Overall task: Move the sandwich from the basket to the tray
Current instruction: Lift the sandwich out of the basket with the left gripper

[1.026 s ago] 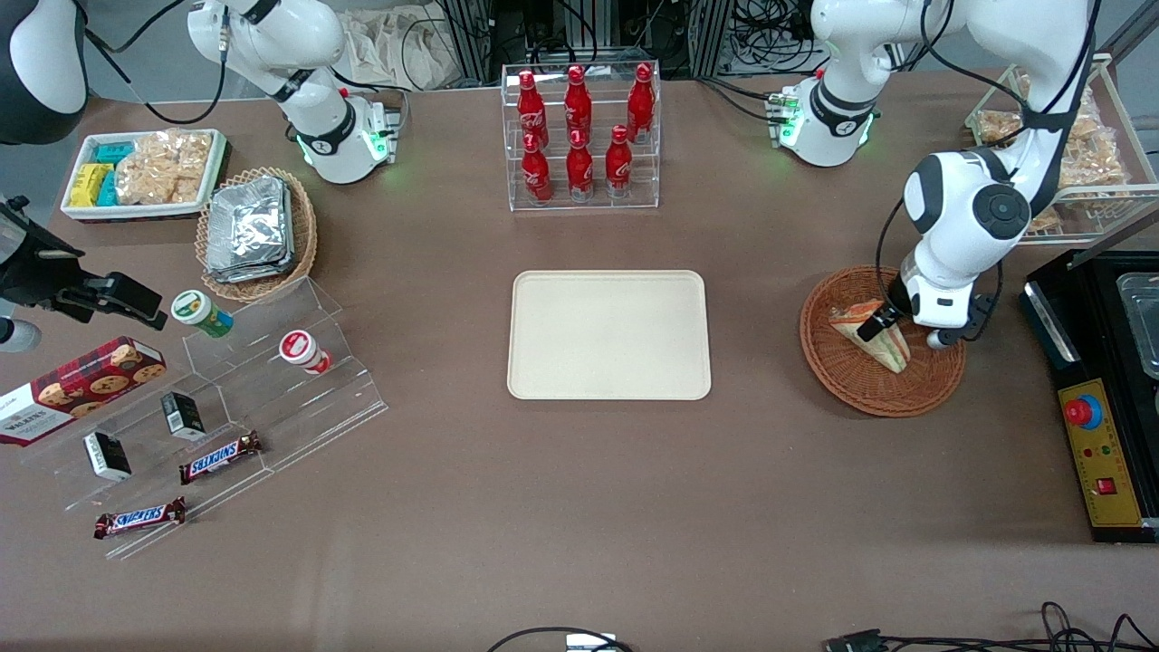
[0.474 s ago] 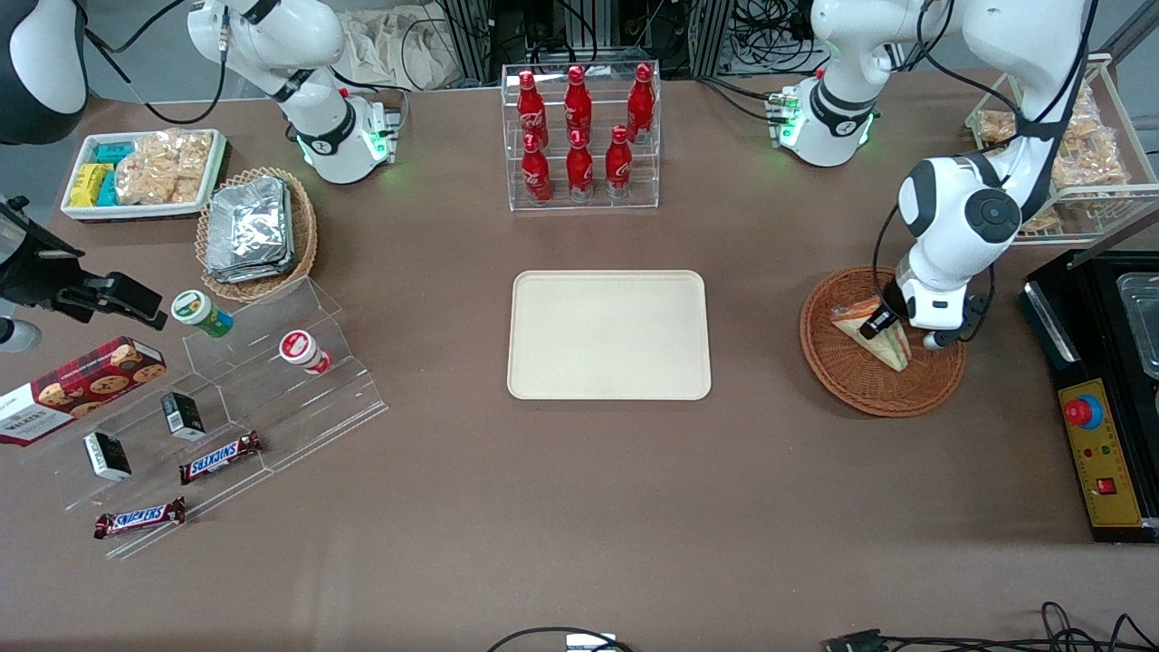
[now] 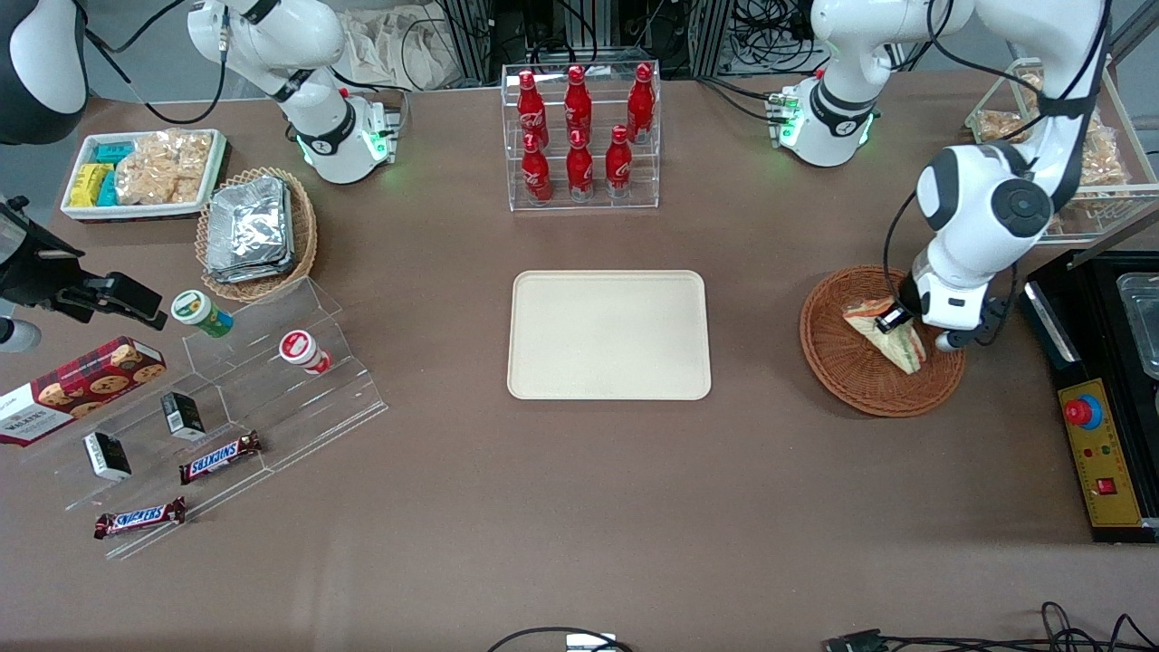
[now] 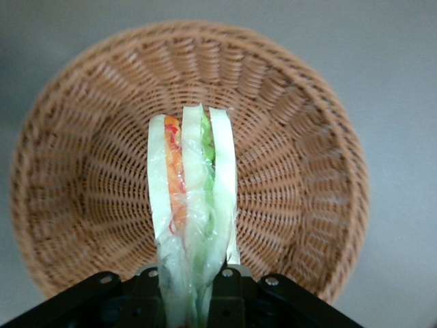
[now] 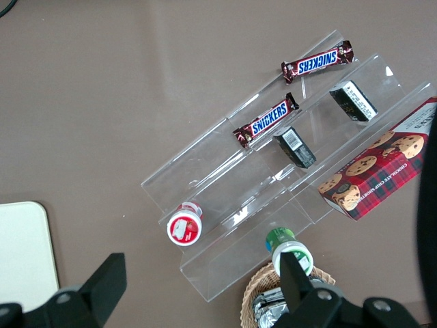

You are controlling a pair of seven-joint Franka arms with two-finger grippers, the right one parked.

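The sandwich (image 3: 885, 336), a clear-wrapped wedge of pale bread with green and orange filling, is clamped edge-on in my left gripper (image 3: 898, 319). The wrist view shows the gripper (image 4: 191, 281) shut on the sandwich (image 4: 191, 184), a black finger (image 4: 229, 287) pressing each side of the wrap. It hangs above the round reddish-brown wicker basket (image 3: 842, 367), whose bare woven bottom (image 4: 82, 178) shows below it. The cream-beige tray (image 3: 608, 335) lies flat at the table's middle, with nothing on it, toward the parked arm's end from the basket.
An acrylic rack of red bottles (image 3: 579, 136) stands farther from the front camera than the tray. A black control box (image 3: 1100, 453) and a wire rack of snack bags (image 3: 1077, 154) sit close to the basket at the working arm's end.
The gripper has closed on the sandwich and shifted slightly toward the working arm's end of the table; the sandwich has come up off the basket floor.
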